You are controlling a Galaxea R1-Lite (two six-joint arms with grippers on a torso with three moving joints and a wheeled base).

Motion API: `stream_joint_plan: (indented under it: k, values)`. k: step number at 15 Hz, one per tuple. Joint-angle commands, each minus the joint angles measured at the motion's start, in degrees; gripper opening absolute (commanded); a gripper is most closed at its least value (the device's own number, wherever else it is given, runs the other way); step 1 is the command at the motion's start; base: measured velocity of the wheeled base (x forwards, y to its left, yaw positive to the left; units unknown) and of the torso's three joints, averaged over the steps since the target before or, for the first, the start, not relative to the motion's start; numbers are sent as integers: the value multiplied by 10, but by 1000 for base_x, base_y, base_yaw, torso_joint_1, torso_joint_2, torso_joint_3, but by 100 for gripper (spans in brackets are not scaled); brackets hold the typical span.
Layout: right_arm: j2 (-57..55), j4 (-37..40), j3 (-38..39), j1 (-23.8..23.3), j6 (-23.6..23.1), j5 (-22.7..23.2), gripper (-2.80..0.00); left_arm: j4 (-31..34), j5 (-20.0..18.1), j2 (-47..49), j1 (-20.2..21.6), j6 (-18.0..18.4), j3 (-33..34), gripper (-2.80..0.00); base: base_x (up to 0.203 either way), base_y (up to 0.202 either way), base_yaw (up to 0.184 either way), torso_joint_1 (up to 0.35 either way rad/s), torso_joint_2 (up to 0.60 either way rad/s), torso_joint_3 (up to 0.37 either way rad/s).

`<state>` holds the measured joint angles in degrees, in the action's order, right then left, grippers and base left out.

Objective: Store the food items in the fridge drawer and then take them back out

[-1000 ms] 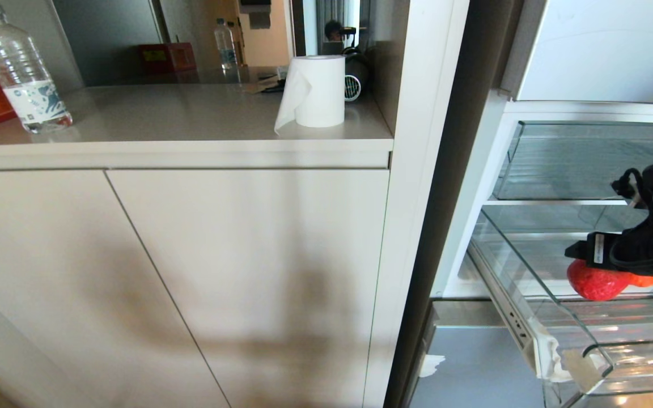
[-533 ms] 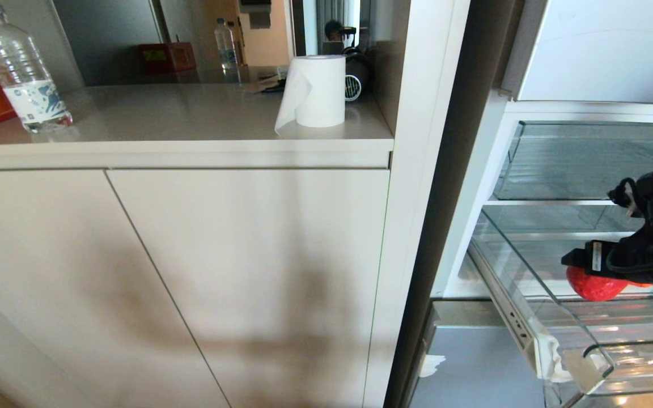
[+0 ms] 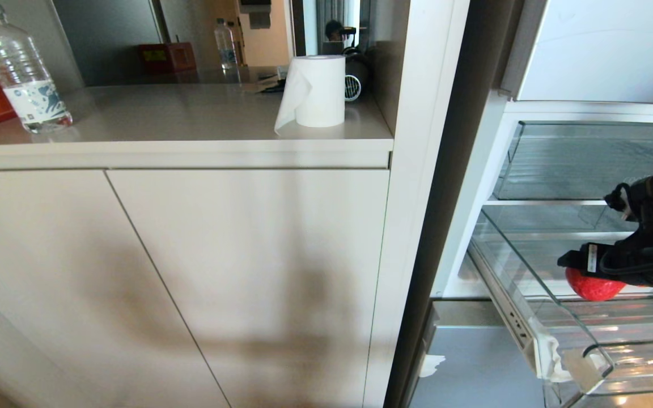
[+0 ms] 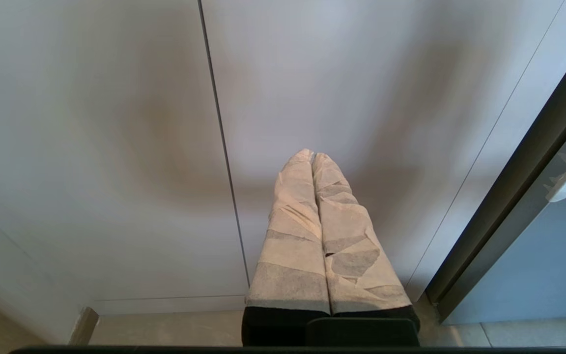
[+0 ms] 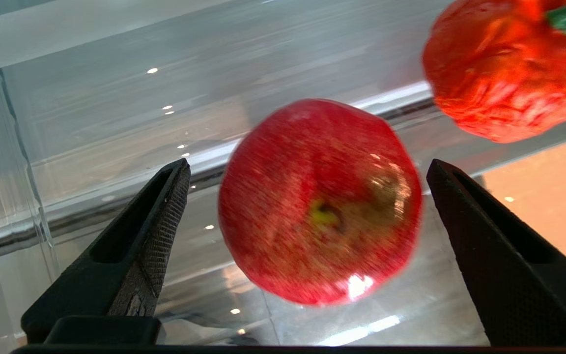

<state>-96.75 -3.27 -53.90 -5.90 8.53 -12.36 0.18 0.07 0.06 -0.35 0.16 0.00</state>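
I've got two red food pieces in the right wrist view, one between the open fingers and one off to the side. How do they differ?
The apple is smooth and glossy, deep red with fine streaks; the tomato-like piece is rough, crinkled and more orange-red. The apple shows a yellowish dimple facing the camera; the tomato-like piece shows a green top. The apple sits between the open right gripper, apart from both fingers; the tomato-like piece lies outside them. Both are round and in the fridge drawer.

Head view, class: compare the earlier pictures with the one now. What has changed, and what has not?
The right gripper has sunk lower over the red apple in the fridge drawer; its fingers stand open on either side, not touching. The apple has not moved. The orange-red tomato-like piece, paper roll and bottle stayed put. The left gripper stays parked, shut.
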Motion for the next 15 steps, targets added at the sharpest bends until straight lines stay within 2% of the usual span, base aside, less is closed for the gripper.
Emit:
stream_joint_plan:
  k: [1,15]
  values:
    - [-8,-3,1,-3,1,4,0,0,0,0,0,0,0,-280,0,0,0,0,0,0]
    - [-22,-22,2,-18,0,16,0,0,0,0,0,0,0,-280,0,0,0,0,0,0]
